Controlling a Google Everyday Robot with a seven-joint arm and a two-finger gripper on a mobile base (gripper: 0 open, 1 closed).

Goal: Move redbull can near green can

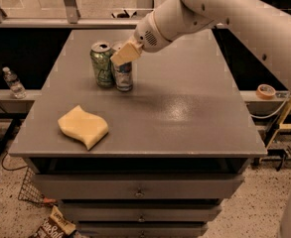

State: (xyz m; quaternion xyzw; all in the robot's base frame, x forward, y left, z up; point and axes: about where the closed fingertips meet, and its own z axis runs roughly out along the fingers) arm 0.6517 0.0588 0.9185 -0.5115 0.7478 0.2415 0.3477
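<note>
The redbull can (123, 76), slim, silver and blue, stands upright on the grey table (184, 108) at the back left. The green can (101, 65) stands upright right beside it on its left; the two look to be touching or nearly so. My gripper (125, 53), with cream-coloured tips, is at the top of the redbull can and covers its rim. The white arm reaches in from the upper right.
A yellow sponge (83, 127) lies near the table's front left. Drawers sit below the tabletop. A water bottle (13, 82) stands on a low ledge at the left, and a tape roll (266, 90) lies at the right.
</note>
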